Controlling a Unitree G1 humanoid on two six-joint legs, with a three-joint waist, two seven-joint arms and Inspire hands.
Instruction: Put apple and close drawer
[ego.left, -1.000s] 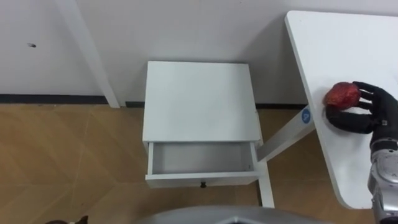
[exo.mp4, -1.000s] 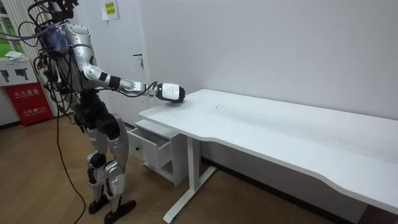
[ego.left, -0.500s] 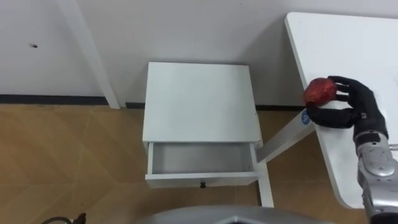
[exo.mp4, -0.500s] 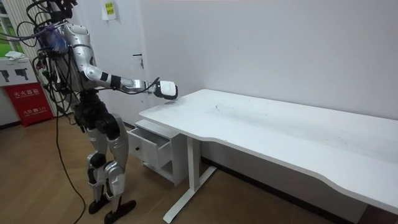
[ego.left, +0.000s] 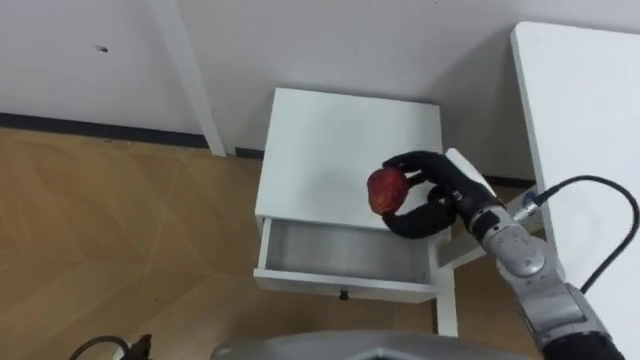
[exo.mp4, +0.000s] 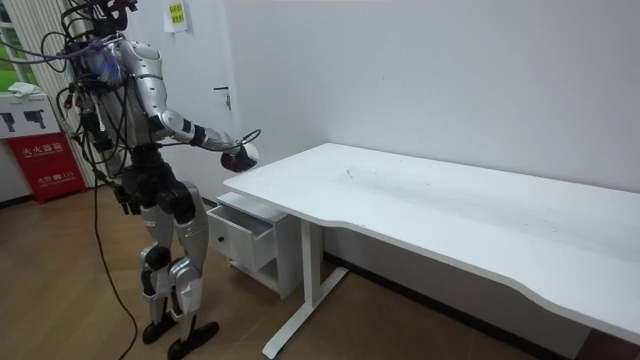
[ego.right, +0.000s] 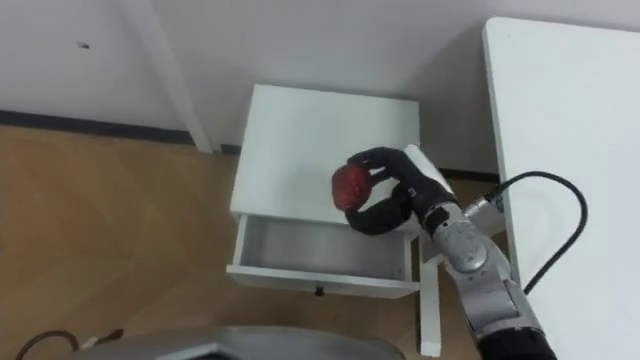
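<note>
Gripping apple (ego.left: 386, 190): right robot hand (ego.left: 440, 195) curled round it, over cabinet (ego.left: 320, 140) top beside open drawer (ego.left: 345, 285).

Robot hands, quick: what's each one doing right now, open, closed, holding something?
Right robot hand: closed on the apple, above the white cabinet.
Left robot hand: down by the hip; cannot be told.

1 apple (ego.left: 386, 190), held in the right hand (ego.left: 430, 195). 1 small cabinet (ego.left: 330, 150) under the hand, w/ 1 open drawer (ego.left: 345, 262) just below. 1 white table (ego.left: 580, 110) to hand's right.
</note>
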